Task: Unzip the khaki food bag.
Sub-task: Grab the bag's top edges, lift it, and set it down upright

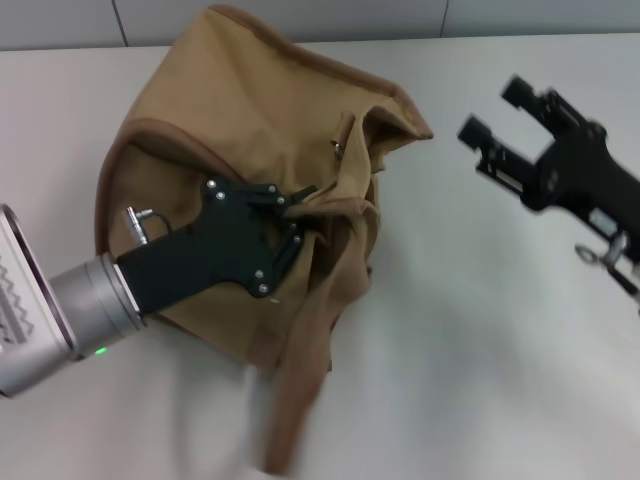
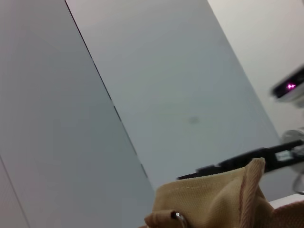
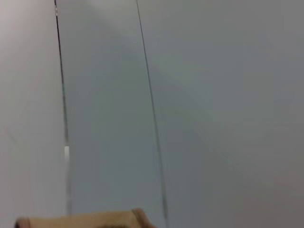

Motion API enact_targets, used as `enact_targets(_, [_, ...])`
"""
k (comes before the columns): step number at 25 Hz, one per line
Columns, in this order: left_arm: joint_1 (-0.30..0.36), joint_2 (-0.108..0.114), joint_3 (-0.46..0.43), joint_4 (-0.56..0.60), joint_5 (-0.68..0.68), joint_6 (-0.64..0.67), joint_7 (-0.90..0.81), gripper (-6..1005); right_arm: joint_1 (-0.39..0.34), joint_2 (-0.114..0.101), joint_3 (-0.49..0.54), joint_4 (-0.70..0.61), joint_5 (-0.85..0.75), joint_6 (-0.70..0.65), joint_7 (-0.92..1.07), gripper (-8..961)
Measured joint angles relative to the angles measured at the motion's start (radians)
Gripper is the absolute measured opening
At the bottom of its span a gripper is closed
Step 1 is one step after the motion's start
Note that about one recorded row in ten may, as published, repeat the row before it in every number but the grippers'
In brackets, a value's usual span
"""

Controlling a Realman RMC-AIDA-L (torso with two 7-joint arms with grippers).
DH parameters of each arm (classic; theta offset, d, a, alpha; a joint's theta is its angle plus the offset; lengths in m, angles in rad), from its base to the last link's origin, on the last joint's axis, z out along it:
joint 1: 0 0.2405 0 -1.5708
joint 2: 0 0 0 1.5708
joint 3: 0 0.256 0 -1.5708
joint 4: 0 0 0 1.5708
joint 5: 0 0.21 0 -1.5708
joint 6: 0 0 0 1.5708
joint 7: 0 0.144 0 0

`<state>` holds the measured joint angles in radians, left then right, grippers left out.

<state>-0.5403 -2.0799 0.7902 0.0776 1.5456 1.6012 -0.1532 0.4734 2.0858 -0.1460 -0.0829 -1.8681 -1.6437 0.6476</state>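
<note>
The khaki food bag (image 1: 240,110) lies slumped on the white table (image 1: 480,340), its brown-trimmed edge toward the back. A brown strap (image 1: 300,400) trails toward the front edge. A small metal piece (image 1: 338,150) shows near the bag's crumpled opening. My left gripper (image 1: 298,208) rests on top of the bag, shut on a fold of its fabric. My right gripper (image 1: 497,110) hovers open and empty to the right of the bag, apart from it. The left wrist view shows bag fabric (image 2: 213,194) with a metal ring (image 2: 178,217). The right wrist view shows a strip of bag (image 3: 85,221).
A grey panelled wall (image 1: 60,20) runs behind the table. The right arm (image 2: 266,159) appears beyond the bag in the left wrist view.
</note>
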Motion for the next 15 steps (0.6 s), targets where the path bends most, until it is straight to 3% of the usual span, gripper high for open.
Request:
enact_targets(3, [-0.002, 0.0, -0.017, -0.035, -0.004, 0.001, 0.055, 53, -0.057, 0.005, 0.052, 0.147, 0.0, -0.004, -0.346, 802])
enact_targets(7, [0.013, 0.0, -0.029, -0.048, -0.04, 0.019, 0.058, 53, -0.095, 0.006, 0.048, 0.347, -0.01, 0.065, -0.814, 802])
enact_targets(9, [0.017, 0.0, -0.031, -0.05, -0.052, 0.029, 0.05, 53, -0.081, 0.006, 0.041, 0.424, -0.011, 0.145, -0.922, 801])
enact_targets(15, [0.017, 0.0, -0.032, -0.052, -0.052, 0.045, 0.039, 53, -0.033, 0.007, 0.047, 0.483, -0.012, 0.24, -0.952, 798])
